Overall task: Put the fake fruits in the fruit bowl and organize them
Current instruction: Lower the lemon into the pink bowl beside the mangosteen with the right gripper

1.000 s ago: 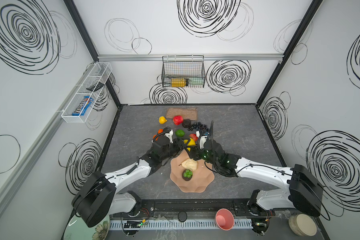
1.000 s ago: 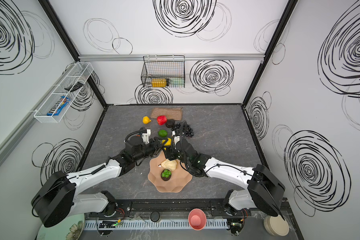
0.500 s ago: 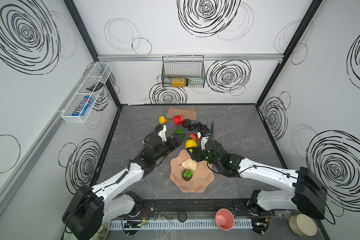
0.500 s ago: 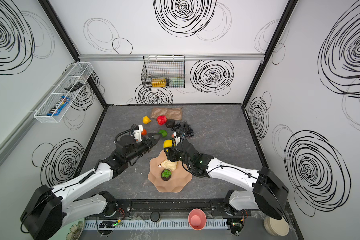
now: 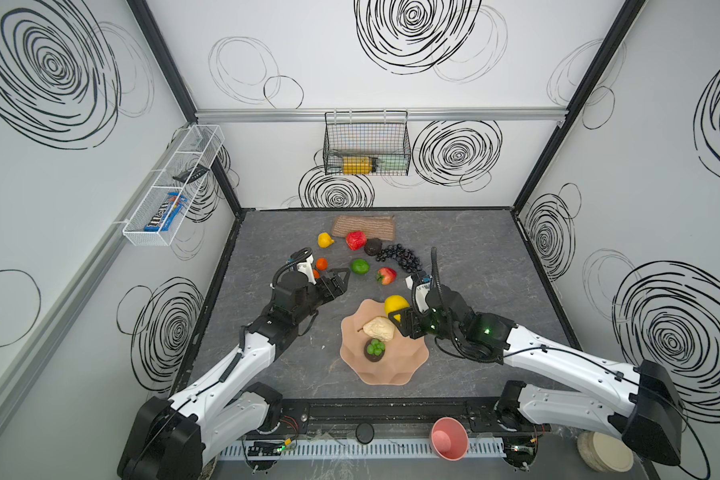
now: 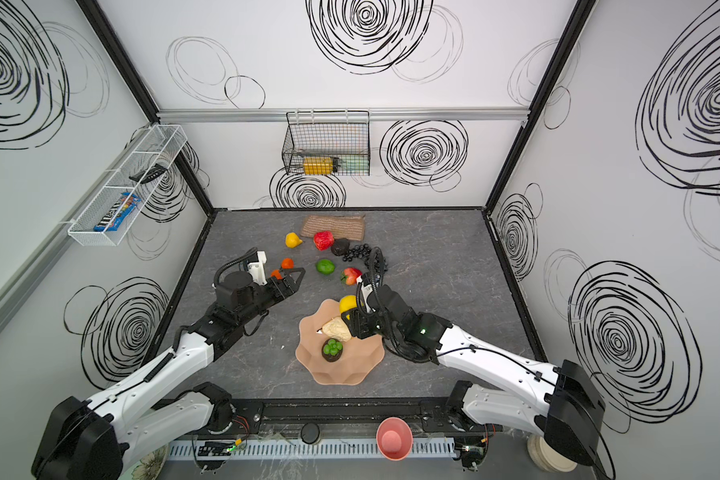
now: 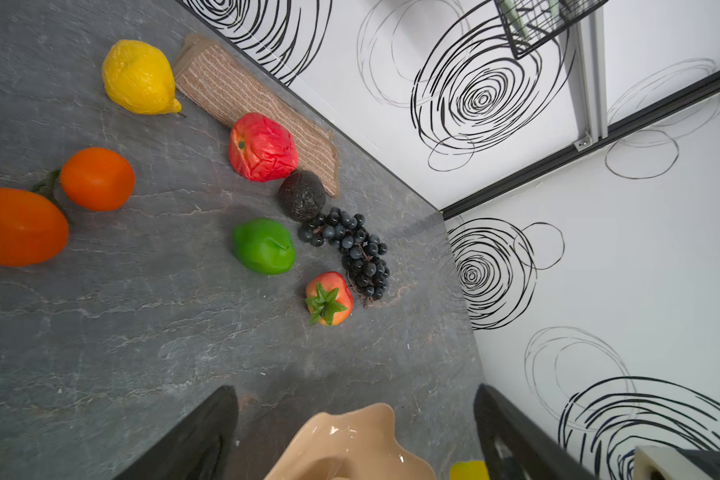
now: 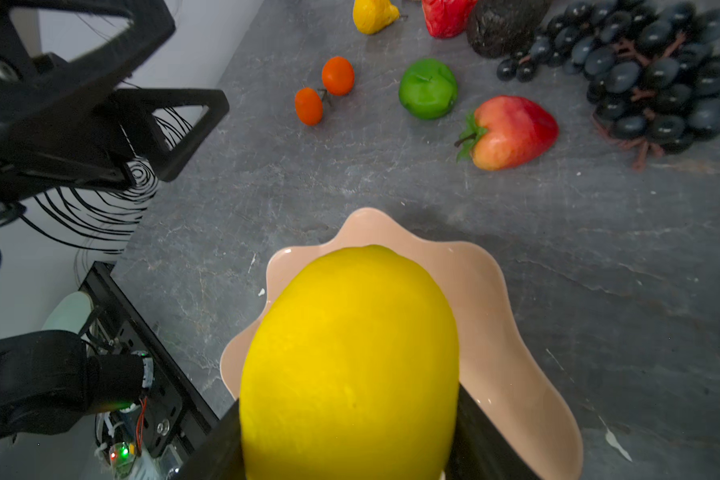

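Observation:
The peach-pink fruit bowl holds a cream pear and a dark mangosteen. My right gripper is shut on a big yellow lemon over the bowl's far rim. My left gripper hangs open and empty left of the bowl, near two oranges. On the table behind lie a small lemon, red apple, dark avocado, grapes, lime and strawberry.
A tan woven mat lies by the back wall. A wire basket hangs on that wall, a white wire shelf on the left wall. A pink cup and a beige dish sit off the front edge.
My left gripper has opened wide and drawn back to the left, away from the lemon and the bowl. My right gripper keeps the lemon and has shifted slightly over the bowl's rim.

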